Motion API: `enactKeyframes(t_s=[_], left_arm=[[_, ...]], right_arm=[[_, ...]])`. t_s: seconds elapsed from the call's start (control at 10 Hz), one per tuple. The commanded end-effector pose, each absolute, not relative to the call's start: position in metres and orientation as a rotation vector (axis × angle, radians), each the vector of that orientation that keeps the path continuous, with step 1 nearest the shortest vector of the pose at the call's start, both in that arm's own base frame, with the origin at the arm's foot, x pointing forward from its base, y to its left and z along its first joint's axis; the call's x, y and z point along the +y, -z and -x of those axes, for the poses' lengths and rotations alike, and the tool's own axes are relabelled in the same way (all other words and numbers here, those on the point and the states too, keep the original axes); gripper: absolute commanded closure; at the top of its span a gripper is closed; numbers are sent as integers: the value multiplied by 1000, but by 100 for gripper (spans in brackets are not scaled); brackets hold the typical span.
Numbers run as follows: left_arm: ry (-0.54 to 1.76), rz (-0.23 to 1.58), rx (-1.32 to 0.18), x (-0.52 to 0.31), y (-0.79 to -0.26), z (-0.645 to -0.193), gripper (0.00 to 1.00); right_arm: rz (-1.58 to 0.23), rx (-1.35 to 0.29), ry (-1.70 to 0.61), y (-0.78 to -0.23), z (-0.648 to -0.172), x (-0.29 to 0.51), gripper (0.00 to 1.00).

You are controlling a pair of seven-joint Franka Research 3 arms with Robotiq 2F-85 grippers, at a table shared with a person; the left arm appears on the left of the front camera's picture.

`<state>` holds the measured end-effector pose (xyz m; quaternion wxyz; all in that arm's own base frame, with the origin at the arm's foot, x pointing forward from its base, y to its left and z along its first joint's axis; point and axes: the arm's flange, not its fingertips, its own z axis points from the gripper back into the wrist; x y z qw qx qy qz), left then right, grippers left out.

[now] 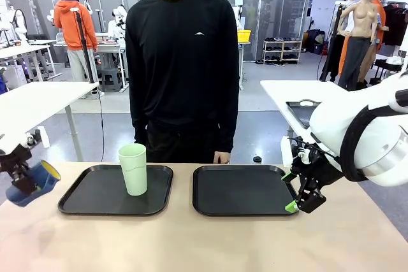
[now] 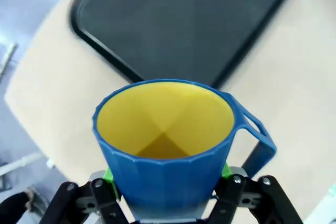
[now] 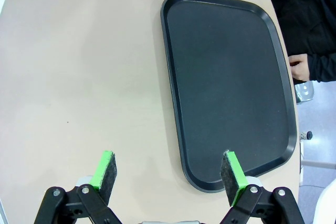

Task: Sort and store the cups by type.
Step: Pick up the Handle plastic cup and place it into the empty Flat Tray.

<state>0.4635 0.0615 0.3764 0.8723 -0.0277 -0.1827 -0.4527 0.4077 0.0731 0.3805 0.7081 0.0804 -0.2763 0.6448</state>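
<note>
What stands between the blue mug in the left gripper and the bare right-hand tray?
The mint-green tumbler does: it stands upright on the left tray, between the blue mug, held off the table's left end by the left gripper, and the right tray. The right gripper hangs open at that tray's right edge.

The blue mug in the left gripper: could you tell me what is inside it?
Nothing is visible inside the blue mug: its yellow interior looks bare right down to the bottom. Its outer base is covered, clamped in the left gripper.
</note>
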Motion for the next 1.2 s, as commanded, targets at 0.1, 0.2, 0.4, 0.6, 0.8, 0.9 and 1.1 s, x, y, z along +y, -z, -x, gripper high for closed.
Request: enactKeyframes(t_s=[0.1, 0.2, 0.4, 0.6, 0.8, 0.9, 1.1], left_arm=[[1106, 145, -225, 66, -327, -438, 26], [1148, 202, -160, 63, -309, -427, 26], [1237, 289, -62, 56, -292, -399, 26], [1292, 470, -103, 59, -300, -378, 26], [1297, 690, -344, 46, -295, -389, 26], [1287, 821, -491, 35, -292, -393, 26], [1225, 894, -763, 12, -288, -411, 26]], right_arm=[[-169, -599, -1414, -380, -406, 75, 0], [-169, -599, -1414, -380, -406, 75, 0], [-169, -599, -1414, -380, -406, 75, 0], [-169, -599, -1414, -380, -406, 75, 0], [-169, -599, -1414, -380, -406, 75, 0], [-169, -599, -1414, -380, -406, 75, 0], [-169, -599, -1414, -380, -406, 75, 0]])
